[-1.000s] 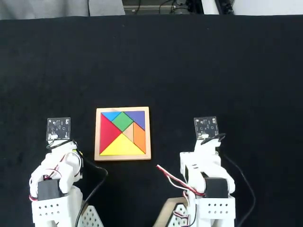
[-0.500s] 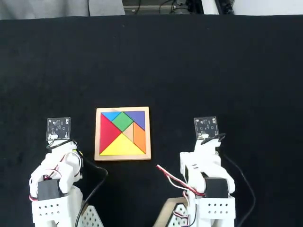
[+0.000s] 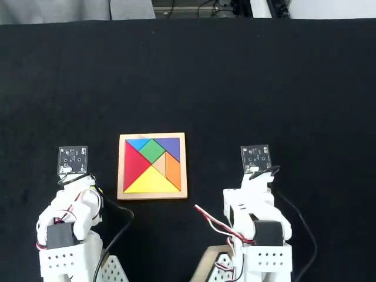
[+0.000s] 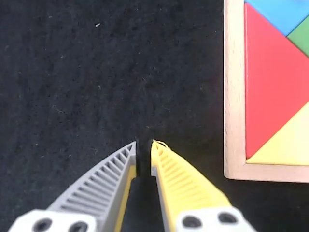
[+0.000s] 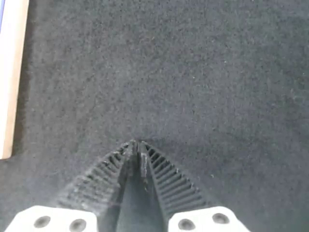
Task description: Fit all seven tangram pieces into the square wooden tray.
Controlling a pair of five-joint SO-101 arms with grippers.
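Observation:
The square wooden tray (image 3: 121,167) lies in the middle of the black table, between the two arms. Coloured tangram pieces fill it: a red triangle (image 3: 134,165), a yellow triangle (image 3: 151,183), a green square (image 3: 153,150), blue, purple, orange and tan pieces. The left arm (image 3: 73,202) is folded back at the near left, the right arm (image 3: 257,202) at the near right. My left gripper (image 4: 144,145) is shut and holds nothing, hovering over bare cloth beside the tray's rim (image 4: 233,96). My right gripper (image 5: 136,144) is shut over bare cloth, with the tray's edge (image 5: 12,72) off to one side.
Black cloth covers the whole table (image 3: 235,82). Wires (image 3: 211,220) trail from the arm bases at the near edge. Cables and grey fabric lie beyond the table's far edge.

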